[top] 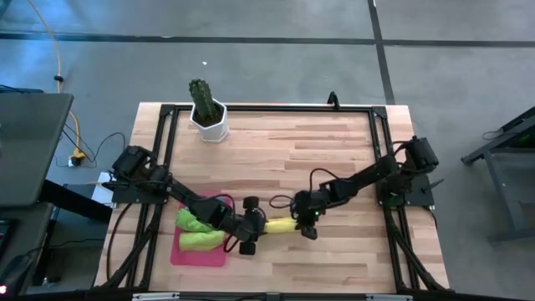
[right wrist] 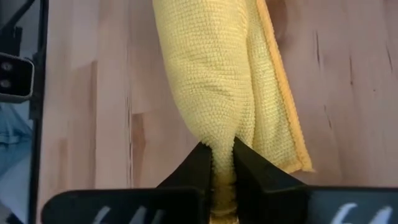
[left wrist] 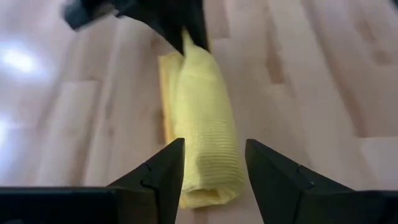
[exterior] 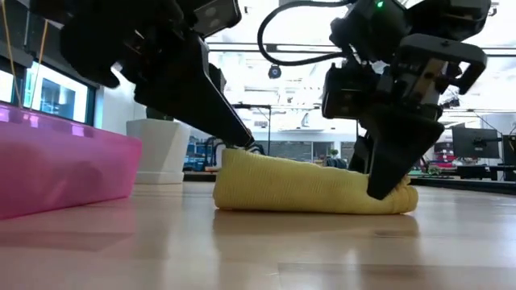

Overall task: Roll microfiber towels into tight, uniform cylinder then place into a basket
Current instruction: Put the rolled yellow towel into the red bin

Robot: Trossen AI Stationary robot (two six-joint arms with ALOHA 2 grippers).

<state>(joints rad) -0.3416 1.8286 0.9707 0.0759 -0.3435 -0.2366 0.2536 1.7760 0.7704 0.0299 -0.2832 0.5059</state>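
High view shows the rolled yellow towel lying low-centre on the bench, right of the pink basket. The right gripper fingers pinch one end; the left gripper fingers stand open astride the other.

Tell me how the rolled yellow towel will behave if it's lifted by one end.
Probably floppy: the yellow towel bunches where the right gripper pinches its end. It may unroll, since a loose hemmed edge lies beside the roll. The left gripper straddles the other end, open.
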